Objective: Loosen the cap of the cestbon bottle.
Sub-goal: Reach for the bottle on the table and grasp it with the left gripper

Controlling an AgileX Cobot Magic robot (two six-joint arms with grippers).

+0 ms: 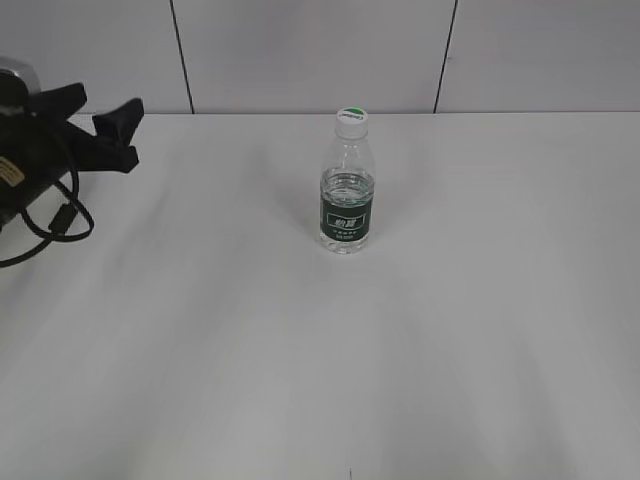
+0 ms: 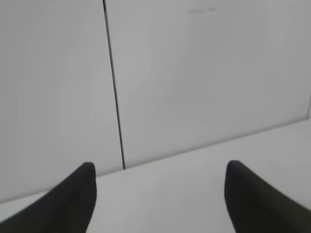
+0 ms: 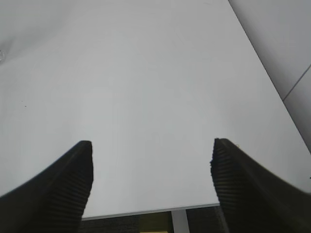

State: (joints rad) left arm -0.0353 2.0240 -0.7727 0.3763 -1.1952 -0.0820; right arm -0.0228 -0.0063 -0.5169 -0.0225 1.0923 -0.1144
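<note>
Well, the bottle (image 1: 346, 195) stands upright, cap (image 1: 350, 119) on; left gripper (image 1: 100, 125) and right gripper (image 3: 151, 145) gape wide, holding nothing.

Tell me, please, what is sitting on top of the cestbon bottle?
A white cap with a green mark sits on the neck of the cestbon bottle, which stands upright on the table. The threads beneath the cap are covered, so its tightness cannot be seen.

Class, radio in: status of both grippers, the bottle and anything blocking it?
Left gripper open, empty, far left. Right gripper open, empty. Cestbon bottle upright mid-table, cap on. Nothing in the way.
</note>
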